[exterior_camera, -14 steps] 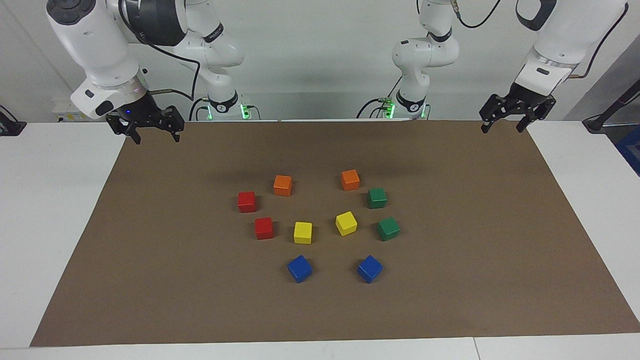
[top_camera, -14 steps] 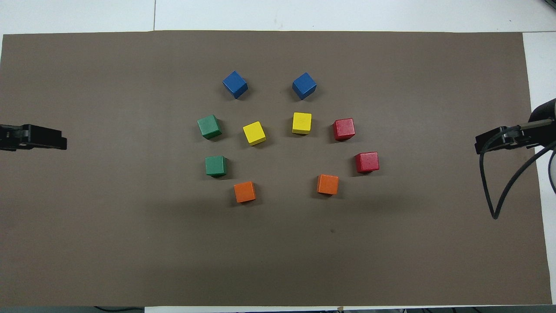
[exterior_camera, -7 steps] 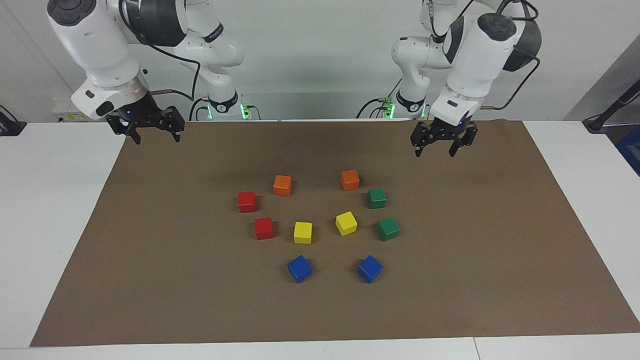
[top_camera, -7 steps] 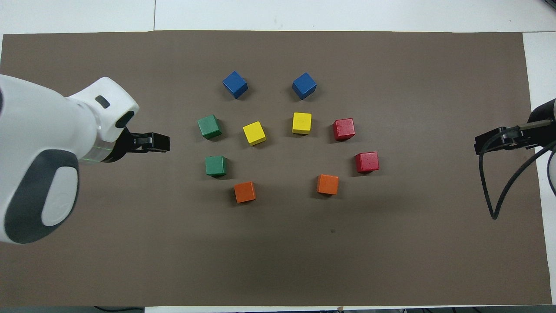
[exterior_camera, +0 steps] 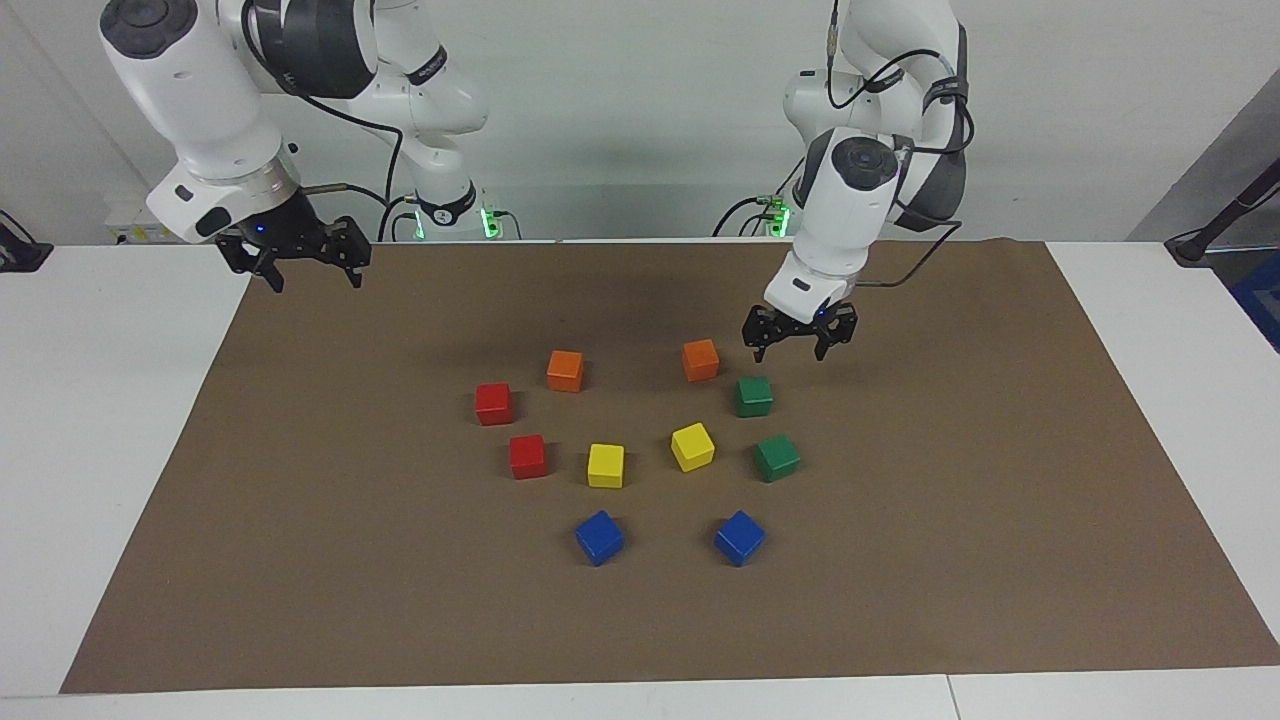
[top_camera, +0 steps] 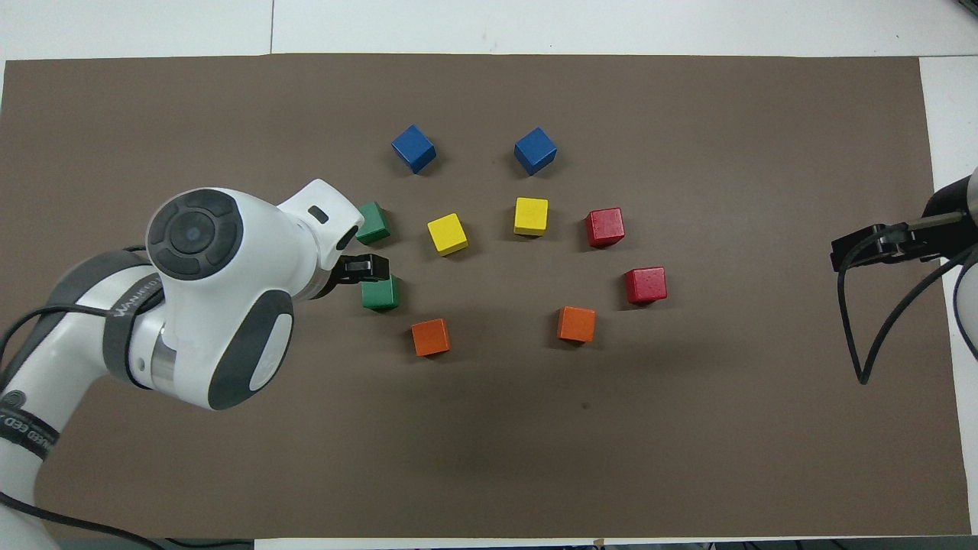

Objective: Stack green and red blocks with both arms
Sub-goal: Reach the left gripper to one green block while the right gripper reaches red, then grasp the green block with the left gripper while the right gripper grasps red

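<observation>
a: item one. left gripper (exterior_camera: pixel 799 342), fingers (exterior_camera: pixel 760 350) spread, empty, hanging over the mat (exterior_camera: pixel 1000 480) just above and beside the nearer green block (exterior_camera: pixel 754 396); not touching it.

b: noted. outward from those fingers?

a: second green block (exterior_camera: pixel 776 457) a little farther from the robots than the first. orange block (exterior_camera: pixel 700 359) just beside the fingers, toward the right arm's end. yellow blocks (exterior_camera: pixel 692 446) and (exterior_camera: pixel 605 465) next outward, then blue blocks (exterior_camera: pixel 739 537) and (exterior_camera: pixel 599 537) farthest from the robots.

b: item two?

a: right gripper (exterior_camera: pixel 298 262), fingers (exterior_camera: pixel 268 274) likewise spread, empty, waiting over the mat's edge at its own end of the table. well apart from everything. closest to those fingers: red blocks (exterior_camera: pixel 494 403) and (exterior_camera: pixel 527 456), side by side, with the other orange block (exterior_camera: pixel 565 370) near them.

b: progress?

a: nothing stacked. all four task cubes flat on the mat, each separate. probably the opening reach for the first green. left to do: grasp, lift and set green on green, then the same for red with the other arm.

b: containers?

a: none listed. no tray, bin or bowl; only the brown mat on the white table (exterior_camera: pixel 100 450).
</observation>
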Robot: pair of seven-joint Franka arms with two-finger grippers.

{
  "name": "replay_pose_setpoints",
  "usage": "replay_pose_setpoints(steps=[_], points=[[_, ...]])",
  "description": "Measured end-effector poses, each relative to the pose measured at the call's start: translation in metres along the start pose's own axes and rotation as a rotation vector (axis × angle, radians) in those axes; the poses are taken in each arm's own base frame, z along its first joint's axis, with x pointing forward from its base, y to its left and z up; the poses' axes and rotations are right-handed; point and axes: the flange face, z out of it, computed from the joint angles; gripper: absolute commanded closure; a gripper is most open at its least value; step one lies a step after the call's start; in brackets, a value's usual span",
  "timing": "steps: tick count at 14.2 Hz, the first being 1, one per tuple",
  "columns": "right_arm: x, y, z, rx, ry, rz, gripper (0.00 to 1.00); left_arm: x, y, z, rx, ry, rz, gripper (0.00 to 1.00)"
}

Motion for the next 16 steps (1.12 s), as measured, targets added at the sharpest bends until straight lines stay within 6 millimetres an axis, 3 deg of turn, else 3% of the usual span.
replay_pose_setpoints(steps=[2,4,7,8,11,16], points=[[0.002,-0.011,0.0,0.019,0.013,0.031,0.01,-0.008,0.008,0.018,0.007,-0.018,-0.008,0.0],[0.009,-0.046,0.004,0.025,0.048,0.058,0.01,-0.011,0.012,0.03,0.011,-0.028,-0.014,0.0],[0.015,-0.11,0.035,0.027,0.085,0.066,0.01,-0.008,0.012,0.043,0.007,-0.02,-0.039,0.0],[0.016,-0.122,0.049,0.028,0.095,0.061,0.01,-0.008,0.012,0.049,0.005,-0.016,-0.048,0.0],[0.023,-0.135,0.1,0.032,0.111,0.057,0.01,-0.005,0.013,0.074,0.003,-0.013,-0.088,0.0],[0.033,-0.162,0.166,0.043,0.143,0.058,0.01,-0.003,0.02,0.114,0.001,-0.015,-0.09,0.0]])
